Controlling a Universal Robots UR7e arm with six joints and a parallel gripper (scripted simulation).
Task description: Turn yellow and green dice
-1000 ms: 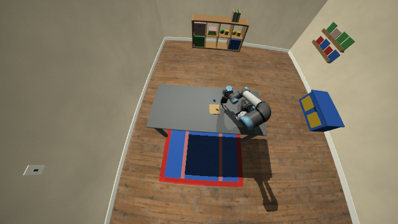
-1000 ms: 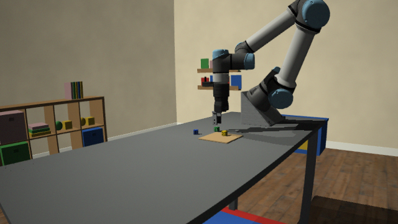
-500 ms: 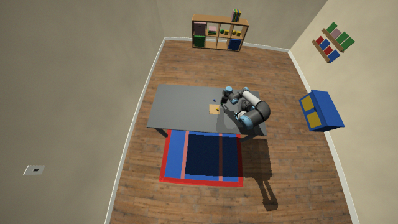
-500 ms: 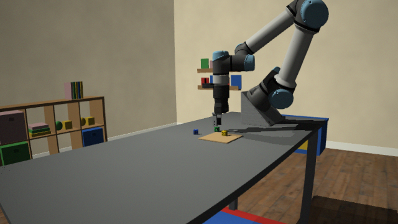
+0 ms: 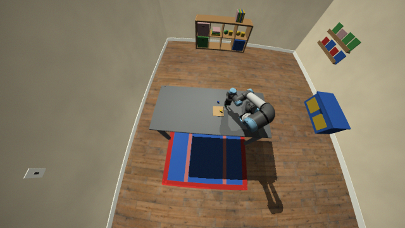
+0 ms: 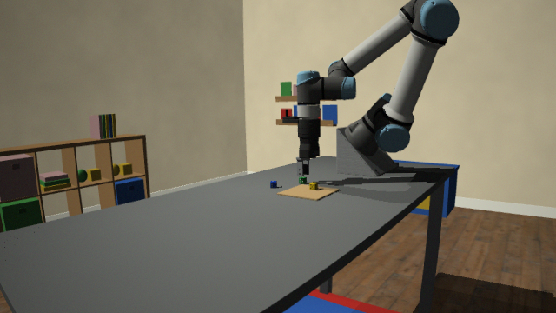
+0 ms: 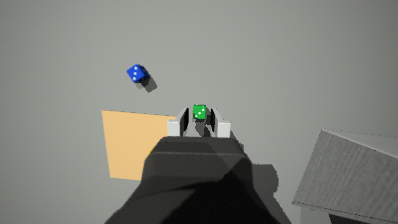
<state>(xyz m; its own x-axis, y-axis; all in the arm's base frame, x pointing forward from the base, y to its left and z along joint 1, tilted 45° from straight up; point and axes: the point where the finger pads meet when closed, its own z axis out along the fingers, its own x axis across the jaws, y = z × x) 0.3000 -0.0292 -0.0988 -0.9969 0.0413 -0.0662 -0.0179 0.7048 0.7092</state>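
The green die (image 6: 302,180) (image 7: 199,112) lies on the grey table just off the far edge of the tan mat (image 6: 304,193) (image 7: 127,145) (image 5: 216,113). My gripper (image 6: 303,167) (image 7: 199,115) (image 5: 226,104) is open and empty. It hangs straight above the green die, a short way over it, with the fingers on either side in the wrist view. The yellow die (image 6: 313,186) (image 5: 221,111) sits on the mat near its far side; in the wrist view the gripper body hides most of it. The blue die (image 6: 274,184) (image 7: 137,73) (image 5: 218,101) lies on the table, left of the mat.
The arm's grey wedge base (image 6: 356,156) (image 7: 350,170) stands right of the dice. The table edge (image 6: 391,217) runs close on the right. Shelves and a blue cabinet stand away from the table.
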